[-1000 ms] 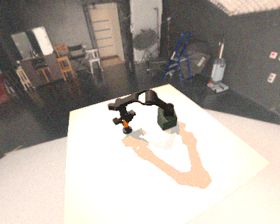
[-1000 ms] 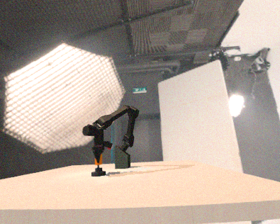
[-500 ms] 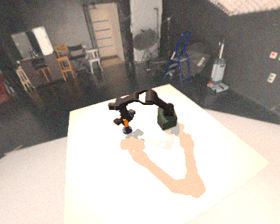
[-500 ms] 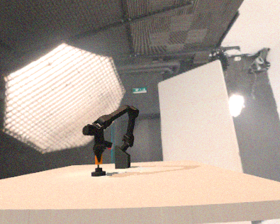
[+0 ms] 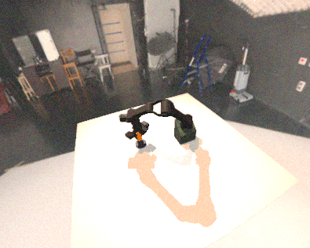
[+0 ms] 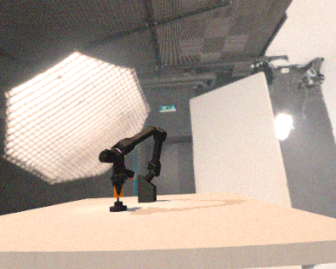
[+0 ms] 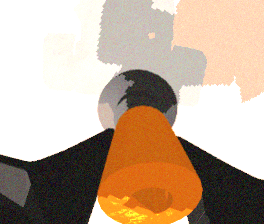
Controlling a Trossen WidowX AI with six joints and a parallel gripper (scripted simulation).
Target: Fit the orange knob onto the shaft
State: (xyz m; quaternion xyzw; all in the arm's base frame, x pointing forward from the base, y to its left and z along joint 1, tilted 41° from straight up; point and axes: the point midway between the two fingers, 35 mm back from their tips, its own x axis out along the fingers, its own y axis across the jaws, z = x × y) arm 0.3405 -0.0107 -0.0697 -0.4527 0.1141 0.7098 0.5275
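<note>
The orange knob (image 5: 139, 136) (image 6: 118, 192) (image 7: 142, 150) is upright between the fingers of my gripper (image 5: 139, 133) (image 6: 118, 187) (image 7: 144, 136), which is shut on it. The dark round pedestal (image 5: 140, 144) (image 6: 117, 208) (image 7: 155, 90) stands on the table below the knob. In the exterior view a short dark shaft (image 6: 118, 200) shows between the knob's lower end and the pedestal, so the knob is not down on the pedestal. Whether the shaft's tip is inside the knob is hidden. In the wrist view the knob covers the shaft and the pedestal's near part.
The arm's dark base block (image 5: 184, 132) (image 6: 146, 191) stands on the pale table (image 5: 107, 204) (image 6: 168, 231), to the right of the pedestal in the top and exterior views. The arm arches from it over to the pedestal. The arm's shadow lies across the table.
</note>
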